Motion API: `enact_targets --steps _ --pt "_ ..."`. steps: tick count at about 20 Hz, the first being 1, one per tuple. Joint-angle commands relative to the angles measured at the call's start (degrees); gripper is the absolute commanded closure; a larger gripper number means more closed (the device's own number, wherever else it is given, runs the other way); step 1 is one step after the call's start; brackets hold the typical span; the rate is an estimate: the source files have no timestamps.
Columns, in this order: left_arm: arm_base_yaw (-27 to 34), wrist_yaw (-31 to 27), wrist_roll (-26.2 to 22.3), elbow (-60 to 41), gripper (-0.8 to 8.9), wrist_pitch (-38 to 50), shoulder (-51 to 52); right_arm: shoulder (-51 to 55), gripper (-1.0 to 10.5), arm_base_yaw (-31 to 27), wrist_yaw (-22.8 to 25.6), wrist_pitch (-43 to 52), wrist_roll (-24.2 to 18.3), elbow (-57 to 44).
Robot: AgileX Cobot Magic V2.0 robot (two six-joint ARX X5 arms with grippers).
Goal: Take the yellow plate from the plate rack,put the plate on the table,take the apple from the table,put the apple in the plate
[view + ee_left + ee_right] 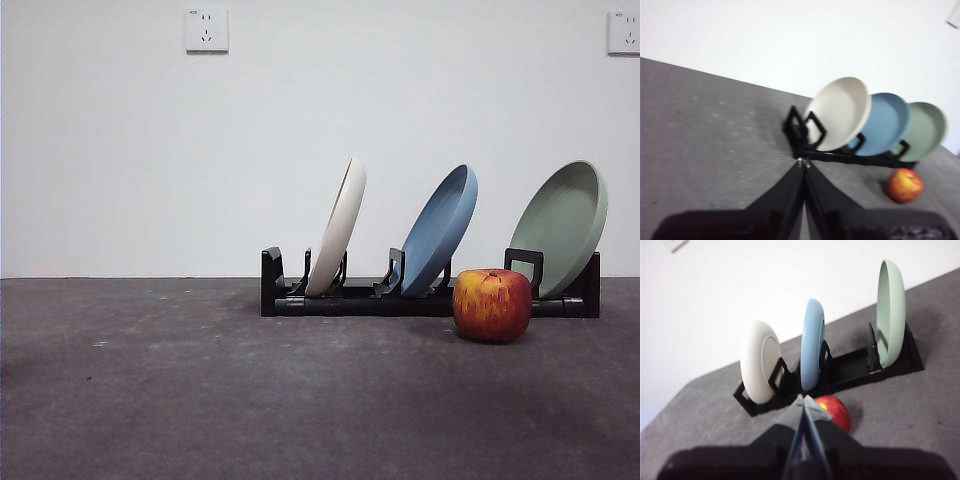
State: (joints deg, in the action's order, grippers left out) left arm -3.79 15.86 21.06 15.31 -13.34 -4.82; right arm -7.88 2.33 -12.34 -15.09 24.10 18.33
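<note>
The cream yellow plate [339, 228] stands tilted in the left slot of the black plate rack [350, 300], with a blue plate [440, 230] and a sage-green plate [562, 222] to its right. The red apple [492, 304] sits on the dark grey table [200, 400] in front of the rack's right part. No arm shows in the front view. My left gripper [803, 163] is shut and empty, away from the rack [805, 135] and the cream plate [840, 112]. My right gripper [802, 399] is shut and empty, well short of the apple [836, 412], facing the apple and the blue plate.
A white wall with two sockets [206, 29] stands behind the rack. The table stretches open to the left of the rack and in front of it.
</note>
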Motion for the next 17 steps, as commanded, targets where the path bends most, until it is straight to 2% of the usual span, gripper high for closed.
enact_targets --steps 1,4,10,14,17 --pt "0.13 2.97 -0.33 3.8 8.21 -1.33 -2.62 -3.19 9.6 0.11 -2.75 -4.11 -5.49 6.08" --pt "0.13 7.04 -2.1 8.7 8.21 -4.02 -6.64 -7.69 9.6 0.11 -5.97 -10.73 -10.64 13.05" --pt "0.13 15.8 -9.07 18.58 8.21 -11.45 -15.21 -17.09 9.6 0.15 -12.28 -25.49 -21.11 26.03" --pt "0.09 20.76 -13.35 23.98 8.21 -17.88 -19.91 -22.27 9.6 0.44 -15.56 -34.21 -24.94 31.98" --pt "0.02 22.38 -17.22 27.26 8.21 -23.89 -22.49 -24.92 9.6 0.74 -17.0 -40.3 -27.47 34.38"
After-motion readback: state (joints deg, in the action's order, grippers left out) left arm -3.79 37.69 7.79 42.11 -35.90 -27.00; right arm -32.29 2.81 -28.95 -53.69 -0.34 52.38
